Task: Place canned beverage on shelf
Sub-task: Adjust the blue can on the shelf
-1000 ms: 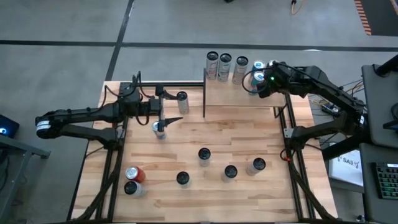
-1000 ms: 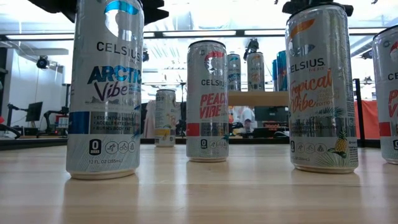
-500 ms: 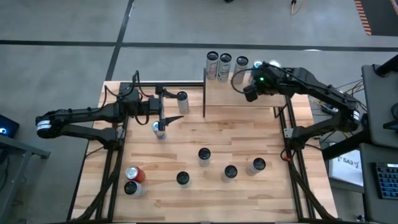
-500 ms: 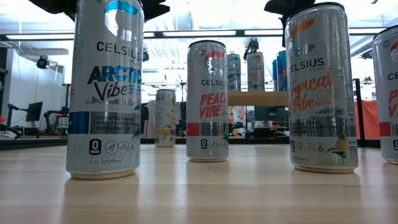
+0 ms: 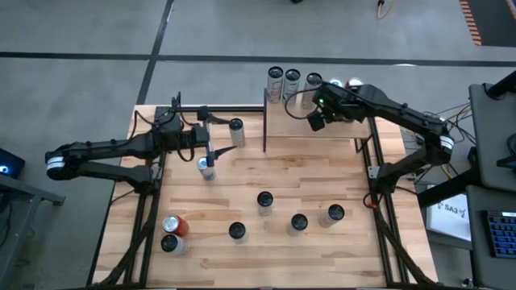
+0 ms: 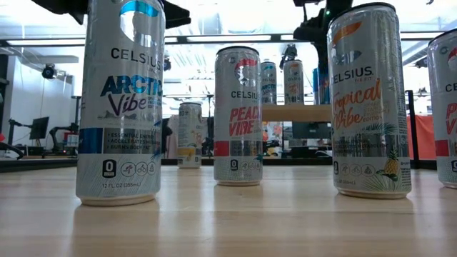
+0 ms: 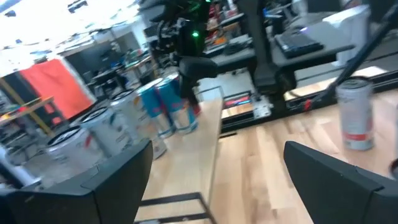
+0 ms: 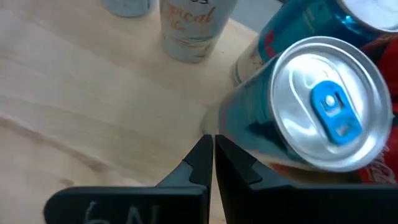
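Noted the right gripper (image 5: 314, 121) drawn back from the right end of the shelf (image 5: 290, 121) toward its middle within the last second, fingers pinched together on nothing. Judged one delivery finished: five canned beverages (image 5: 313, 80) stood upright along the board's far edge, the blue-tabbed can (image 8: 323, 112) just beside the closed tips. Left the left gripper (image 5: 211, 145) where it was, spread wide and empty, between two loose cans (image 5: 207, 167) on the table (image 5: 322, 177); reckoned one of those next. Found slim aluminium cylinders, glossy printed walls, brushed round lids; pale matte wood grain; thin black metal posts.
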You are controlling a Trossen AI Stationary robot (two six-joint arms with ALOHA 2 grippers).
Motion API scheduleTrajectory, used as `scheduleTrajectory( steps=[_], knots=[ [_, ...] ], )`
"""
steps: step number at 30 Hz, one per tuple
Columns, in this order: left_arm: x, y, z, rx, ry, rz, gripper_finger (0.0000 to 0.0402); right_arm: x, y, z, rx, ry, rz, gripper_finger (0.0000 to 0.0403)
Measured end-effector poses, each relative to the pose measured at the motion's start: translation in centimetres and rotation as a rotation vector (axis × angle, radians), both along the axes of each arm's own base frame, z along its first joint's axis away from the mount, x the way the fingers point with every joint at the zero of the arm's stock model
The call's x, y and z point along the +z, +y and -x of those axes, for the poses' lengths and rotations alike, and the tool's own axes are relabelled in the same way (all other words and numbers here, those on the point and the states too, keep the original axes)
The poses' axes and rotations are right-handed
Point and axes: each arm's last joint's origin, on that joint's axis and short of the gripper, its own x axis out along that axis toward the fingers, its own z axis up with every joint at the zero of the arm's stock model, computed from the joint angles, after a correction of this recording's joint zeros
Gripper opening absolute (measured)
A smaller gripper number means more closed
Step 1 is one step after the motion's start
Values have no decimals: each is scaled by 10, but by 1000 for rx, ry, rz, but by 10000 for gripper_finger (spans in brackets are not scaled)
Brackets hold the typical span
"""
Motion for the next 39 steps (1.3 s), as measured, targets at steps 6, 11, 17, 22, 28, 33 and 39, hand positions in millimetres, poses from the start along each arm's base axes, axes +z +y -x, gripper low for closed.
scheduleTrajectory(
  steps=[6, 11, 17, 22, 28, 33, 39],
  knots=[
    [-1, 0, 1, 15, 14, -7, 346, -8, -14, -2, -40, 47, 5, 9],
    [-1, 0, 1, 15, 14, -7, 346, -9, -20, 1, -46, 64, 9, 9],
    [-1, 0, 1, 15, 14, -8, 346, -7, -20, 1, -41, 61, 14, 9],
    [-1, 0, 1, 16, 14, -8, 346, 4, -14, 1, 13, -24, -86, 9],
    [-1, 0, 1, 15, 21, -6, 346, 17, 0, 21, -6, 69, -238, 9],
    [-1, 0, 1, 15, 22, -10, 346, 17, 1, 23, 50, 68, -210, 9],
    [-1, 0, 1, 15, 22, -11, 346, 14, -11, 20, 47, 87, -129, 9]
  ],
)
